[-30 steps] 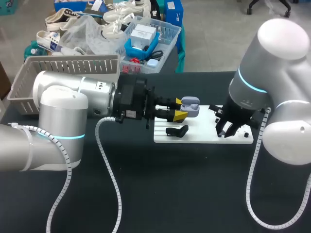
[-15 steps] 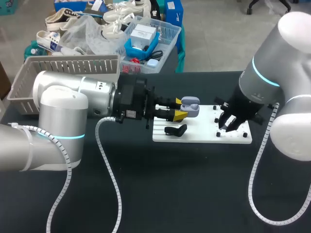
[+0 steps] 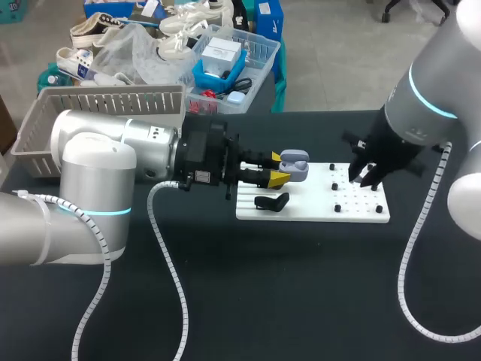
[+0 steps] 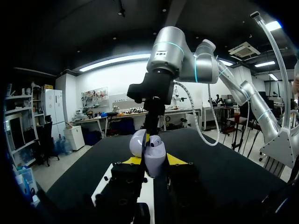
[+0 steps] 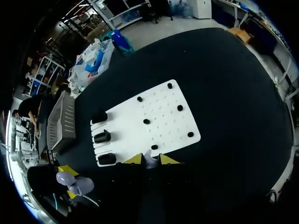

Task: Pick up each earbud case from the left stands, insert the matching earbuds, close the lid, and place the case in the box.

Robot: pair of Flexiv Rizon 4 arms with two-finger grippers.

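My left gripper (image 3: 283, 168) is clenched on the lavender earbud case (image 3: 294, 166), with one yellow tip against each side. It holds the case off the table over the left end of the white board (image 3: 316, 212). In the left wrist view the case sits upright between my fingers with its lid swung open.

My right gripper (image 3: 367, 175) hangs above the board's right end, well apart from the case. Its wrist view shows its two yellow tips pinched on a small pale earbud (image 5: 149, 162). The board lies under it there, with three black stands (image 5: 102, 136) in a row at one end and small black pegs (image 5: 146, 121) dotted across the rest.

The grey basket (image 3: 98, 113) sits at the table's far left corner, behind my left arm.
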